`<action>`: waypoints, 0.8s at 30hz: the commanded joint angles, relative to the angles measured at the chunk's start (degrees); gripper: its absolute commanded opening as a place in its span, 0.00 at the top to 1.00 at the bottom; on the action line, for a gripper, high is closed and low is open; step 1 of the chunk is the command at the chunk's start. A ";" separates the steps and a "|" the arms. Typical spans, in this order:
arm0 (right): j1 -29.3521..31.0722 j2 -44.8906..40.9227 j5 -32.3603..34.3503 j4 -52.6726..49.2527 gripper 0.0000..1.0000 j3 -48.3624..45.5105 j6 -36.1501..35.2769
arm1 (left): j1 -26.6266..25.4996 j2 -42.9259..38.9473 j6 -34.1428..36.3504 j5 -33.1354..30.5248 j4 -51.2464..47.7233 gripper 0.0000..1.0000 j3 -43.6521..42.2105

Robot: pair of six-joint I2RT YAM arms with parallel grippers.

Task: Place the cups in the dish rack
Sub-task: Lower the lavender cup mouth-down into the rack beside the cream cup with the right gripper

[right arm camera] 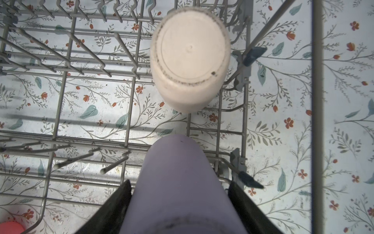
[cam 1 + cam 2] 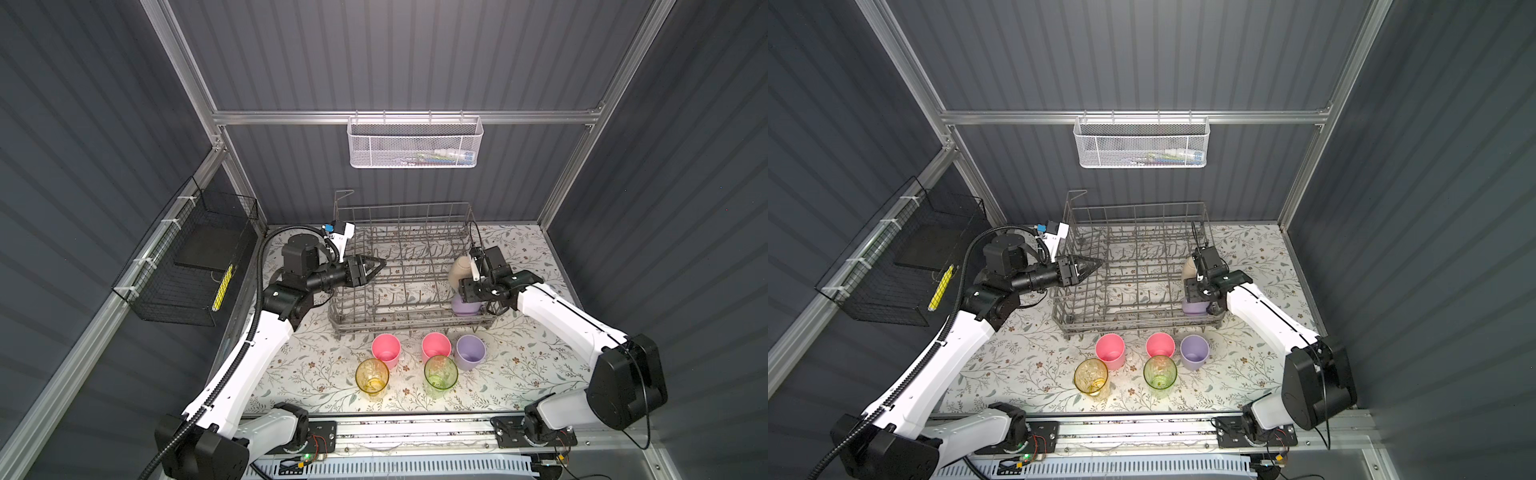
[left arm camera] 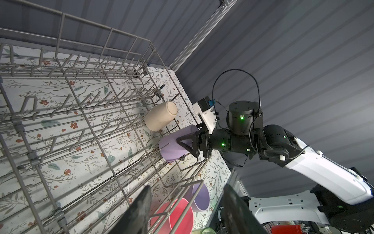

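Nearest us, the yellow cup [image 2: 372,379] and green cup [image 2: 440,376], then the left pink cup [image 2: 386,351], right pink cup [image 2: 436,347] and table lilac cup [image 2: 470,352], stood upright, not yet loaded. Beyond, in the dish rack's [image 2: 415,320] near right corner, the right gripper [image 1: 179,184] pinched the held lilac cup [image 1: 176,162] mouth-down between its fingers. We judged placement under way, so next came releasing and lifting clear. Just behind it sat the beige cup [image 1: 190,56], inverted. The left gripper [image 2: 380,262] hung spread and empty over the rack's left side.
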 commanded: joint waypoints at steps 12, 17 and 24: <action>1.36 -0.17 1.48 -2.65 0.26 -2.32 2.43 | 0.30 -0.63 1.30 0.12 -0.98 0.43 -0.63; 1.79 -0.98 1.69 -3.01 0.19 -2.58 2.65 | 0.30 -0.77 1.26 0.13 -1.01 0.43 -0.70; 1.98 -3.12 1.98 -2.84 0.14 -2.37 2.93 | 0.30 -1.06 1.23 0.18 -1.01 0.43 -0.98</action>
